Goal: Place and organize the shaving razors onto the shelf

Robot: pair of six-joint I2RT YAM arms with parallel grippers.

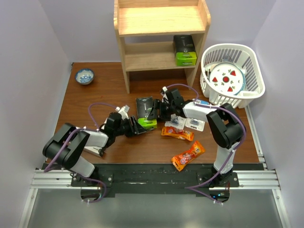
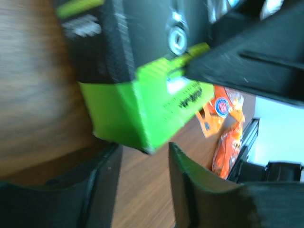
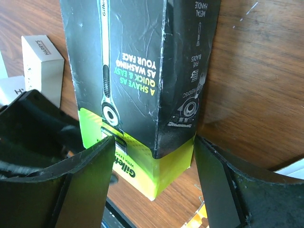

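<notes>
**Two grippers at one razor box, a second box on the shelf**

Top view: I see the shelf [image 1: 156, 20] at the far side of the worktop [image 1: 95, 95], with the shelved box [image 1: 185, 50], black with a lime-green end, on the right of its lower board. A matching worktop box [image 1: 146, 113] lies flat in front of the shelf. The left gripper [image 1: 137, 127] sits at its green end and the right gripper [image 1: 159, 111] at its right side. Two blister cards [image 1: 176, 122] [image 1: 194, 124] lie just right of it, with two orange snack packets [image 1: 177, 133] [image 1: 188, 155] nearer me. A white basket [image 1: 254, 71] stands to the right, a blue bowl [image 1: 85, 76] far left.

Left wrist view: my left gripper's fingers [image 2: 102, 190] stand apart with nothing between them. The box's green end hangs just beyond their tips.

Right wrist view: the right gripper's fingers [image 3: 90, 175] straddle the green end, one on each side and very close to it. I cannot tell whether they are clamped on it or merely bracket it. A white HARRY'S box [image 3: 42, 61] lies beyond on the left.
</notes>
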